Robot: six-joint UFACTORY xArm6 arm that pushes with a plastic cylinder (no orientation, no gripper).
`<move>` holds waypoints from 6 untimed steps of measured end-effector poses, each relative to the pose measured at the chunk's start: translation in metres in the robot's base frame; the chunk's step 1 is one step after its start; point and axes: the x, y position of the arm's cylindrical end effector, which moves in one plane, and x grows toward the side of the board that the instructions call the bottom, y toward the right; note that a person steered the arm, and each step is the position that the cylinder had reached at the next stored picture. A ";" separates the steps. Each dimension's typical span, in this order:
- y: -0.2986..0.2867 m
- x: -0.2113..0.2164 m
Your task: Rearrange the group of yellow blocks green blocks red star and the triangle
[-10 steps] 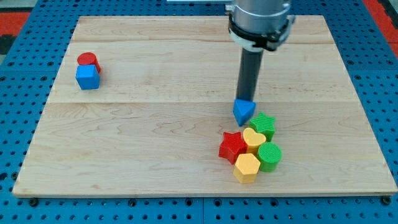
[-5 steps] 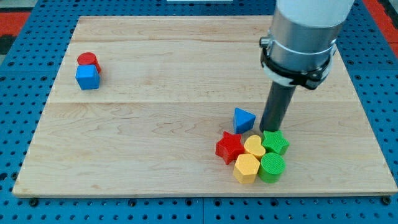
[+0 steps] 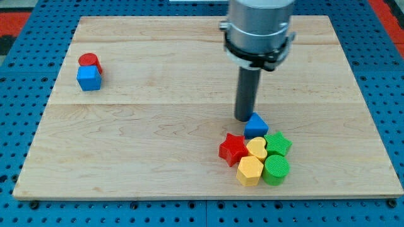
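- Toward the bottom edge of the wooden board (image 3: 158, 132), just right of the middle, sits a tight bunch of blocks, a little in from that edge.
- At the bunch's left is the red star (image 3: 232, 149), touching the yellow heart (image 3: 257, 148) beside it.
- Below the heart lies the yellow hexagon (image 3: 250, 170), nearest the board's bottom edge.
- On the right side are two green blocks: the green star (image 3: 278, 144) above and the green round block (image 3: 276, 169) below, touching each other and the yellow pieces.
- Just above the heart, on the top side of the bunch, stands the blue triangle (image 3: 255, 125), touching or very nearly touching the heart and the green star.
- My tip (image 3: 243, 118) is down on the board right against the triangle's upper left side, between it and the board's middle; the rod has nothing to open or close and carries nothing.
- Near the top left corner, well apart from all this, a red cylinder (image 3: 89, 61) sits just behind a blue cube (image 3: 89, 78), the two touching.
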 end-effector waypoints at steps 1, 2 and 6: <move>0.000 0.014; -0.004 0.039; 0.010 -0.081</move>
